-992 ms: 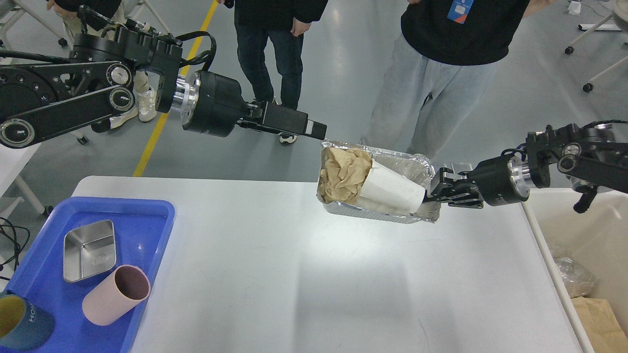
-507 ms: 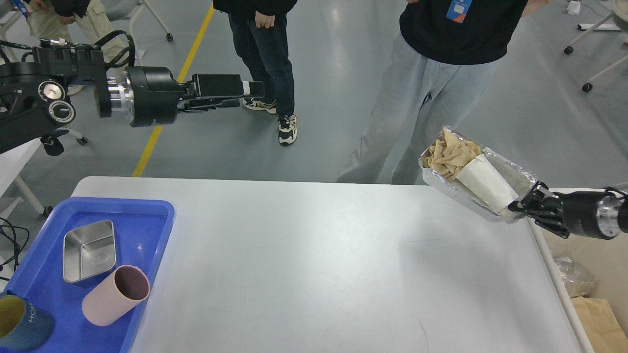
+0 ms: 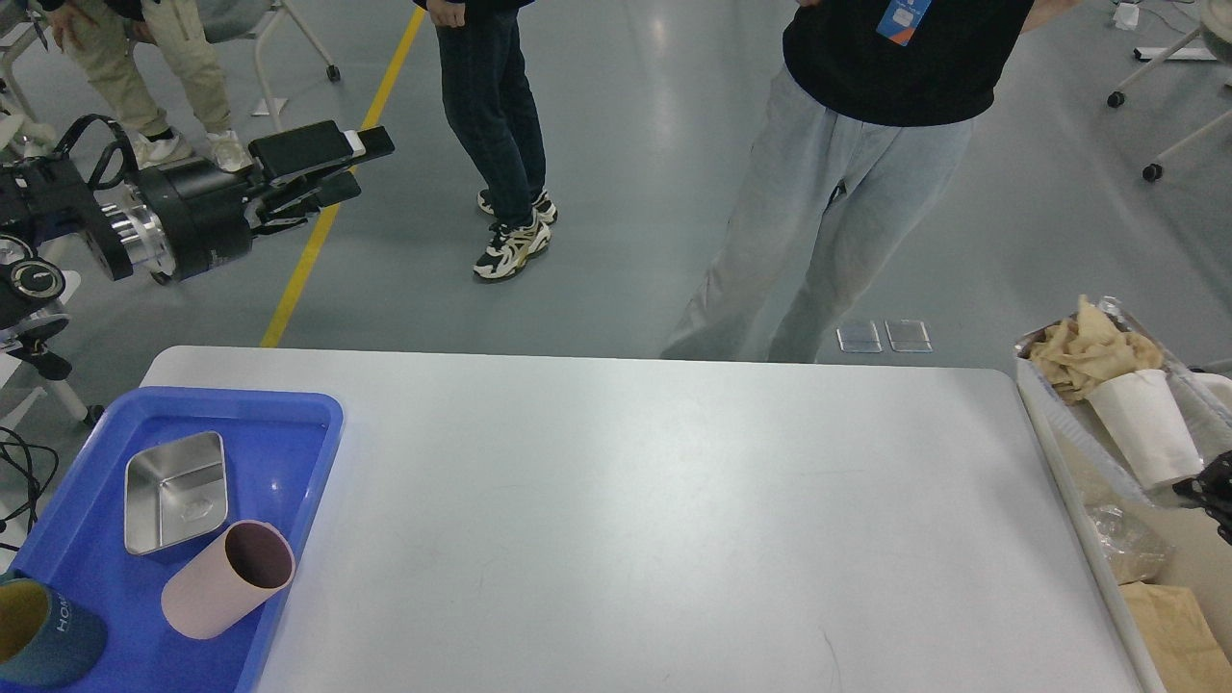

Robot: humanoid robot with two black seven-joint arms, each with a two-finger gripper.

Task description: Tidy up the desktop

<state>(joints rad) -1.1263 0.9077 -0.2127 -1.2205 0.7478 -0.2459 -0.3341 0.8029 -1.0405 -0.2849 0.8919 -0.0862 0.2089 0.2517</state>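
A tray (image 3: 298,423) sits on the desktop (image 3: 654,520) at its left end, holding a metal dish (image 3: 176,492) with a lying cup (image 3: 227,578) in front of it and another cup (image 3: 38,635) at the left, while a foil container (image 3: 1068,423) with crumpled paper (image 3: 1088,351) and a paper cup (image 3: 1145,428) hangs beyond the right edge.

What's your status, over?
Left gripper raised off-table, holding nothing. Right gripper at frame edge, foil tray of crumpled brown paper and white cup over bin. White desktop: nothing obstructing.

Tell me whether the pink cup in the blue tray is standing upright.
No. The pink cup lies on its side in the blue tray, its open mouth facing up-right.
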